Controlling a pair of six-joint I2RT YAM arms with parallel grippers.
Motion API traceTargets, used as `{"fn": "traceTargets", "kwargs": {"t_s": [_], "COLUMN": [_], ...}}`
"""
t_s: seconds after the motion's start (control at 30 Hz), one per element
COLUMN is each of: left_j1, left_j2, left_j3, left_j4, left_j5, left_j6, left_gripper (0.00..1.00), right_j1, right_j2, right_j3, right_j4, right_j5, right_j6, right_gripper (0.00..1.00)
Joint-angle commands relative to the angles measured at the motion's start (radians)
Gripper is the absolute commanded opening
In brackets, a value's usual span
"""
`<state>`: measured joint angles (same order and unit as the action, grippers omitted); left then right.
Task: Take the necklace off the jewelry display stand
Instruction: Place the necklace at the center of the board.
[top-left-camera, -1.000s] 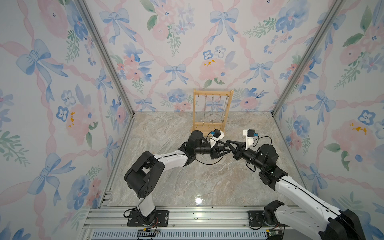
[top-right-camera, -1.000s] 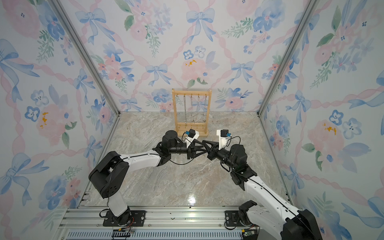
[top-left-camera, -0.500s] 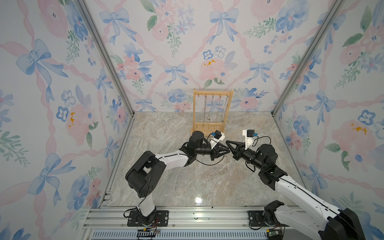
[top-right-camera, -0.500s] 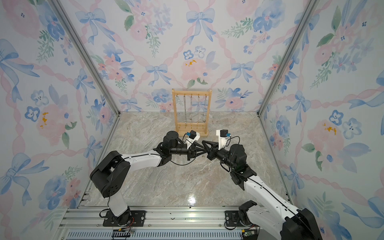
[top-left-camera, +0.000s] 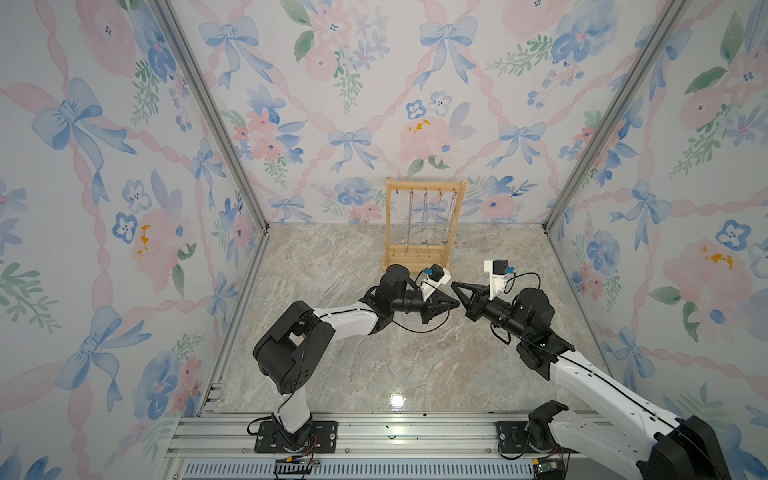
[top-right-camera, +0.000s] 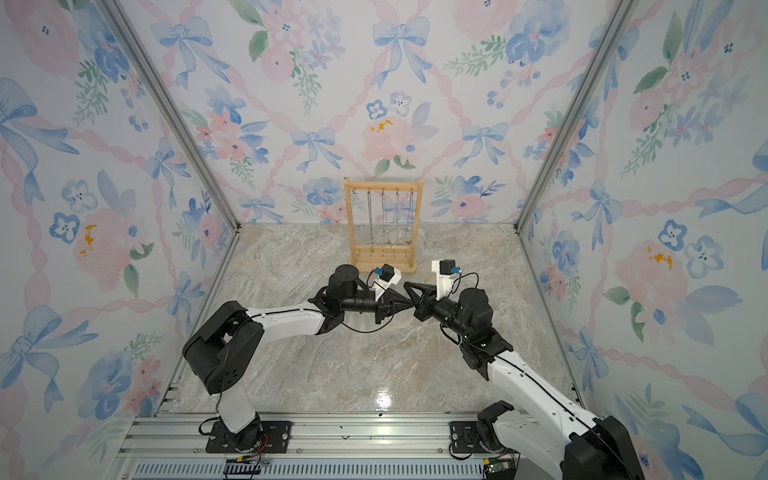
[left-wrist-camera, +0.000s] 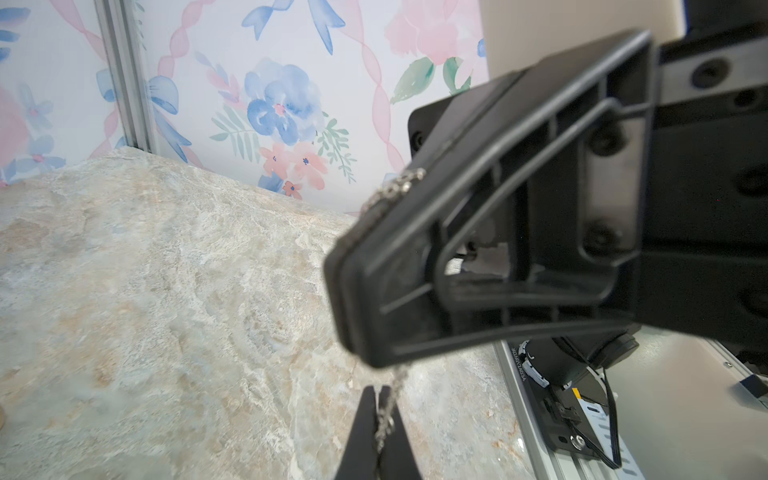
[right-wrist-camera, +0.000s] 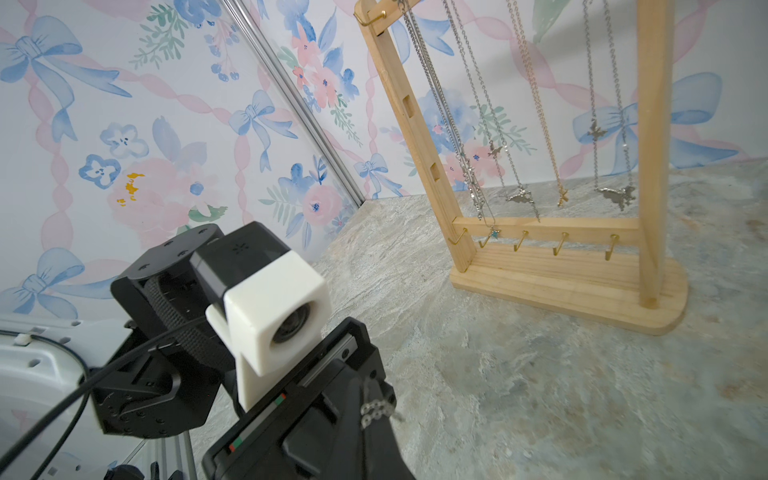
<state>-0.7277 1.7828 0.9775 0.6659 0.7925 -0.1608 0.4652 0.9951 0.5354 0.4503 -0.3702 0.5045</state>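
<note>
Fingers (left-wrist-camera: 360, 440) pinched tight both sides: left gripper (left-wrist-camera: 379, 432) and right gripper (left-wrist-camera: 347, 291) tip to tip mid-table, both gripping the necklace (left-wrist-camera: 388, 411). It's off the jewelry display stand (top-left-camera: 390, 220), which stands by the back wall with other necklaces (right-wrist-camera: 618, 195) hanging.

The jewelry display stand (top-left-camera: 426, 185) stood midway along the bench's (top-left-camera: 332, 345) back edge. Before it, the left gripper (top-left-camera: 455, 305) and right gripper (top-left-camera: 457, 295) were tip to tip, a necklace (left-wrist-camera: 386, 415) between them.

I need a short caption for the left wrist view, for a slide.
The left pincer and the right pincer both shut on one silver necklace above the marble table.
</note>
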Motion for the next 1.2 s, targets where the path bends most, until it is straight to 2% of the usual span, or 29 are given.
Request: {"fn": "traceTargets", "kwargs": {"t_s": [0.0, 0.33, 0.53, 0.67, 0.93, 1.17], "left_j1": [-0.018, -0.081, -0.087, -0.088, -0.096, -0.099], "left_j2": [-0.047, -0.208, -0.383, -0.519, -0.733, -0.942], "left_j3": [-0.063, -0.283, -0.53, -0.678, -0.822, -0.887], "left_j4": [-0.01, -0.011, -0.012, -0.026, -0.246, -0.452], "left_j5": [-0.046, -0.398, -0.605, -0.705, -0.86, -0.959], "left_j6": [0.003, -0.085, -0.18, -0.259, -0.399, -0.536], "left_gripper": [0.0, 0.0, 0.0, 0.0, 0.0, 0.0], "right_j1": [0.026, 0.144, 0.243, 0.296, 0.427, 0.455], "right_j2": [-0.007, 0.088, 0.185, 0.286, 0.576, 0.78], "right_j3": [0.032, 0.075, 0.111, 0.133, 0.285, 0.412], "right_j4": [-0.012, -0.047, -0.043, 0.02, 0.059, 0.086], "right_j5": [-0.01, 0.008, 0.008, -0.001, -0.009, -0.032], "right_j6": [-0.04, -0.136, -0.194, -0.171, -0.149, -0.13], "right_gripper": [0.0, 0.0, 0.0, 0.0, 0.0, 0.0]}}
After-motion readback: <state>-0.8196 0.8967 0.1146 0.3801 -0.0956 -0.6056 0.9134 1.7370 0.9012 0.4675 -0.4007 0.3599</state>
